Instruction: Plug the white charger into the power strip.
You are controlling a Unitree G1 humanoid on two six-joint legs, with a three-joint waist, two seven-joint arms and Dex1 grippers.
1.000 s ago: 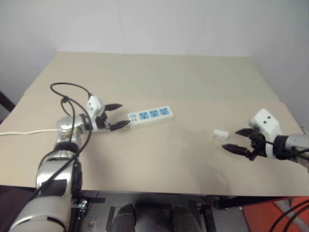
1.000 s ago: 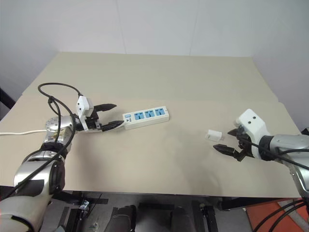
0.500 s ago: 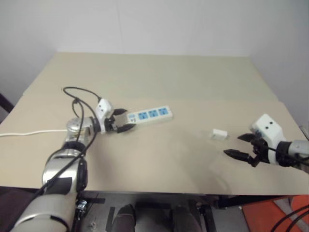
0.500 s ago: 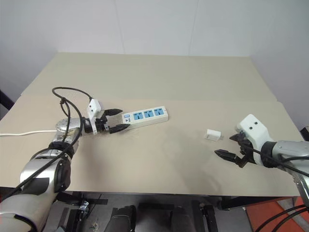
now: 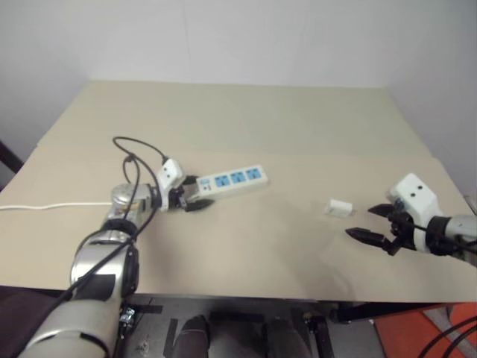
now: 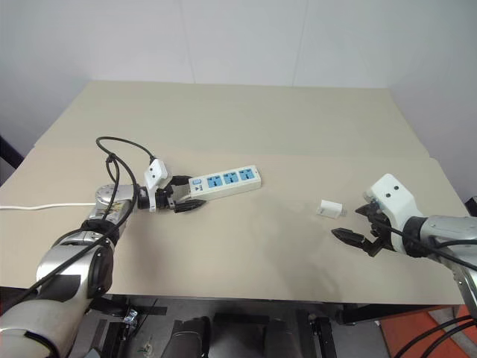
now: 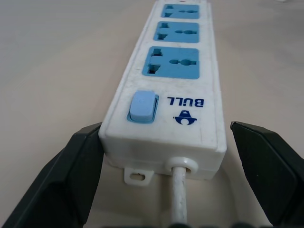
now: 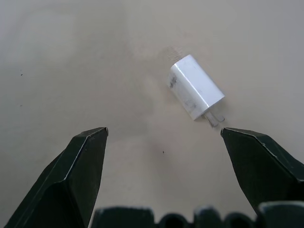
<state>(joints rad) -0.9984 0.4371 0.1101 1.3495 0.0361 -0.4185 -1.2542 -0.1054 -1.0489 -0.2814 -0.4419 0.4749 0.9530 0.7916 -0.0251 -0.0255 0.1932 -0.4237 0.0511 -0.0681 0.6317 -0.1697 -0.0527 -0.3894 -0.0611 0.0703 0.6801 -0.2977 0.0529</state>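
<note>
light: we see soft, even, a bit dim | shadows: faint, under the arms on the table (image 5: 298,127) | blur: close fingers look fuzzy

power strip (image 6: 223,181) on table (image 6: 283,127), left | charger (image 6: 329,208) right, well apart

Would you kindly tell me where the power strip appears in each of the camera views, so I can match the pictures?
Left eye view: power strip, left of centre on the table.
Right eye view: left of centre, switch end between the left gripper's open fingers.
Left wrist view: centre, running away from the camera.
Right wrist view: the white charger lies there instead.
Shared landmark: the strip's three blue sockets.
</note>
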